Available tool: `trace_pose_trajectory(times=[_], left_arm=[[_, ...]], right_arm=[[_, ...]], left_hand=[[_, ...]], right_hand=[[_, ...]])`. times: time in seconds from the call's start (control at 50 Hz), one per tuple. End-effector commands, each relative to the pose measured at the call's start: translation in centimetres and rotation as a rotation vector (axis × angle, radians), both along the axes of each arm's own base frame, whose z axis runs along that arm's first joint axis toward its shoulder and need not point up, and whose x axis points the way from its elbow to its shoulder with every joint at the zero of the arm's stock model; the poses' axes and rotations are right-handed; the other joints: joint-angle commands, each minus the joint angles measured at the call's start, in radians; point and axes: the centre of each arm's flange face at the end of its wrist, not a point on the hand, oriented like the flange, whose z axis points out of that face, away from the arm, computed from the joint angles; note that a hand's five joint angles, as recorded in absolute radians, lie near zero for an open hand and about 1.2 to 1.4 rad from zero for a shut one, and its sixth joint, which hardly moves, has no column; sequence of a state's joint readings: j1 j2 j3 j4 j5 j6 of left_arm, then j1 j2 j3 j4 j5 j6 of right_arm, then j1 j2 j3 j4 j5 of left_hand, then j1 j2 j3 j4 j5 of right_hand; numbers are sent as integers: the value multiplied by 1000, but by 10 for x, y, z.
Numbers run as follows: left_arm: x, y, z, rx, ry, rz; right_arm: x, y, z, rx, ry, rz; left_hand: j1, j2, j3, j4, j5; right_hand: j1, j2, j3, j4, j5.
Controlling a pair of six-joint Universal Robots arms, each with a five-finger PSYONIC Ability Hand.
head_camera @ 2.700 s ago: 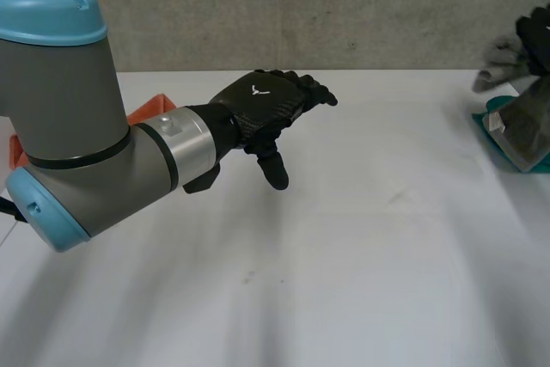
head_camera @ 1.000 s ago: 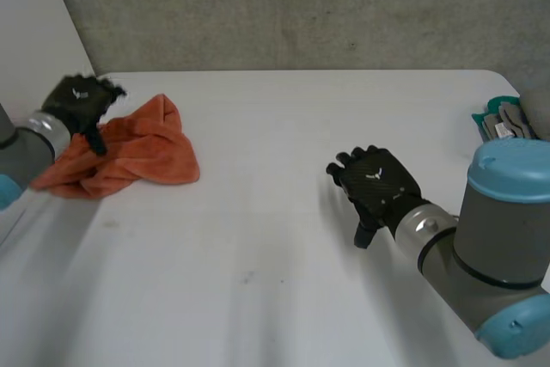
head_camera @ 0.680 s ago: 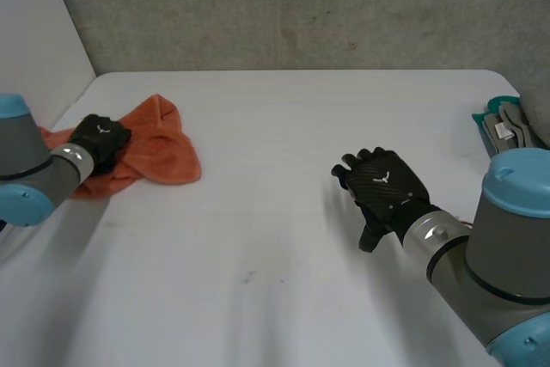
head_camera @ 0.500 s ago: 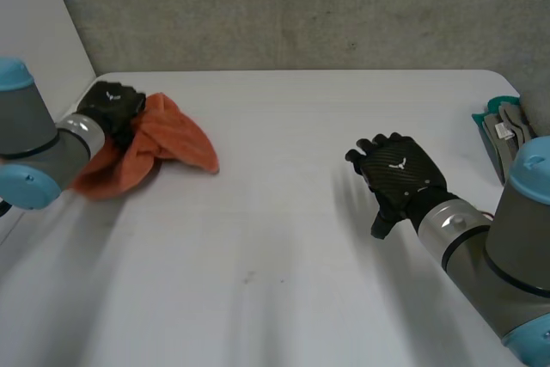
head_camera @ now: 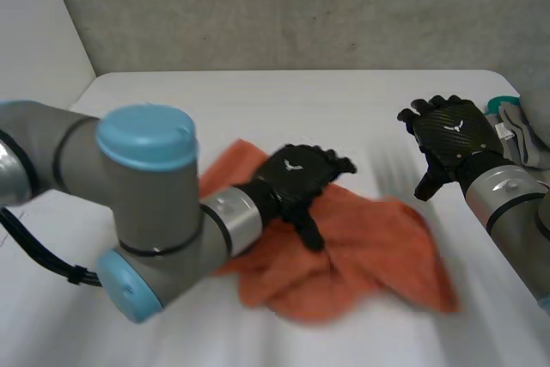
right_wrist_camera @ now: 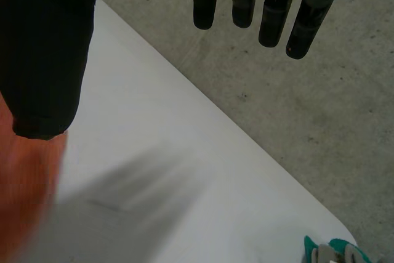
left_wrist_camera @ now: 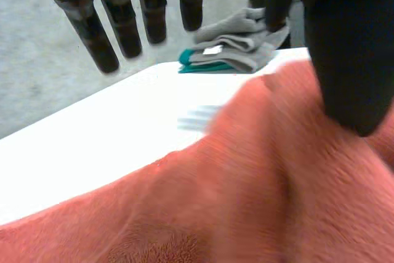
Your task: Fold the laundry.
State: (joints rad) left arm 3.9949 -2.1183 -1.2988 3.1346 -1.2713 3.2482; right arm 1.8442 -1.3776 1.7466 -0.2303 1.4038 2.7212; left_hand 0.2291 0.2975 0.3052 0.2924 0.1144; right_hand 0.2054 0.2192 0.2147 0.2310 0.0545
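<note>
Head view: orange towel (head_camera: 369, 251) is now mid-table (head_camera: 258, 100). Half a second ago it was bunched at the far left corner, so the left arm has swept it across. It lies crumpled, no edges laid out. Left hand (head_camera: 296, 180) sits over the towel's far-left part, thumb pointing down at it. Right hand (head_camera: 449, 131) has pulled back toward the right edge, clear of the cloth, close to the stack of folded laundry (head_camera: 522, 126).

Left wrist view: left hand (left_wrist_camera: 351, 60) is spread wide, fingers (left_wrist_camera: 101, 35) straight and off the cloth, nothing pinched. Towel (left_wrist_camera: 258, 195) is under the palm; the folded stack (left_wrist_camera: 237, 44) is beyond the fingertips.

Right wrist view: right hand (right_wrist_camera: 46, 47) is also spread and empty, fingers (right_wrist_camera: 271, 10) straight over bare table (right_wrist_camera: 203, 201). A strip of towel (right_wrist_camera: 21, 207) is by the thumb.

Read: towel delivered to the work area and let go. Folding not started. Next it needs flattening, then a corner for each hand.
</note>
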Motion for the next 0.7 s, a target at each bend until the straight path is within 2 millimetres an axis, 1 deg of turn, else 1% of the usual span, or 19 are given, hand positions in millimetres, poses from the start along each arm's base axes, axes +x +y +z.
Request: trace_pose_trajectory(times=[0.02, 0.06, 0.08, 0.1, 0.14, 0.16, 0.2, 0.24, 0.3, 0.32, 0.38, 0.4, 0.48, 0.58, 0.62, 0.64, 0.66, 0.68, 0.7], left_arm=[[31, -42, 28, -93, 36, 193], [46, -55, 33, -100, 32, 257], [58, -63, 35, -100, 24, 302], [63, -65, 35, -103, 21, 317], [73, -69, 34, -102, 4, 341], [82, -69, 32, -103, -18, 359], [91, -68, 29, -116, -50, 372], [105, -69, 23, -142, -119, 387], [115, -67, 13, -167, -202, 384], [121, -66, 6, -181, -257, 374], [125, -63, -3, -201, -328, 357], [128, -62, -10, -214, -373, 345], [130, -59, -19, -227, -431, 323], [130, -61, -38, -192, -466, 311], [129, -65, -47, -180, -488, 318], [129, -66, -51, -173, -494, 320], [129, -68, -53, -171, -499, 325], [128, -72, -58, -171, -505, 332], [127, -73, -59, -173, -506, 332]], right_arm=[[7, 5, 0, 11, 2, 43], [8, 8, 0, 32, 4, 67], [9, 9, 0, 44, 7, 78], [10, 11, -1, 61, 9, 90], [10, 17, -1, 120, 28, 120], [10, 20, -2, 144, 39, 132], [10, 27, -2, 196, 63, 154], [8, 36, -5, 273, 110, 167], [5, 46, -7, 328, 186, 189], [4, 48, -7, 332, 206, 195], [2, 53, -12, 332, 277, 219], [2, 54, -13, 333, 291, 223], [-5, 58, -24, 347, 354, 223], [-10, 65, -40, 372, 394, 201], [-11, 63, -43, 363, 394, 193], [-11, 63, -45, 356, 394, 189], [-11, 61, -48, 333, 391, 181], [-11, 58, -50, 316, 389, 177], [-10, 56, -50, 303, 386, 175]], left_hand=[[-30, -99, -106, -94, -90], [-27, -96, -103, -91, -87], [-21, -90, -98, -85, -81], [-21, -90, -98, -85, -81], [-13, -81, -89, -76, -73], [-7, -75, -83, -70, -67], [-4, -72, -80, -67, -64], [-4, -72, -80, -67, -64], [-1, -69, -77, -64, -61], [-1, -69, -77, -64, -61], [-1, -69, -77, -64, -61], [5, -64, -71, -58, -55], [37, -31, -39, -26, -23], [178, 110, 102, 115, 118], [313, 244, 237, 249, 253], [380, 312, 304, 317, 320], [456, 388, 380, 393, 396], [765, 697, 689, 702, 705], [902, 834, 826, 839, 842]], right_hand=[[-31, -45, -40, -56, -54], [-31, -45, -40, -56, -54], [-31, -45, -40, -56, -54], [-31, -45, -40, -56, -54], [-31, -45, -40, -56, -54], [-31, -45, -40, -56, -54], [-31, -45, -40, -56, -54], [-31, -45, -40, -56, -54], [-31, -45, -40, -56, -54], [-31, -45, -40, -56, -54], [-31, -45, -40, -56, -54], [-31, -45, -40, -56, -54], [-30, -43, -39, -55, -53], [17, 3, 8, -8, -6], [70, 56, 61, 45, 46], [137, 123, 128, 112, 114], [385, 371, 376, 359, 361], [550, 536, 541, 525, 527], [656, 643, 647, 631, 633]])
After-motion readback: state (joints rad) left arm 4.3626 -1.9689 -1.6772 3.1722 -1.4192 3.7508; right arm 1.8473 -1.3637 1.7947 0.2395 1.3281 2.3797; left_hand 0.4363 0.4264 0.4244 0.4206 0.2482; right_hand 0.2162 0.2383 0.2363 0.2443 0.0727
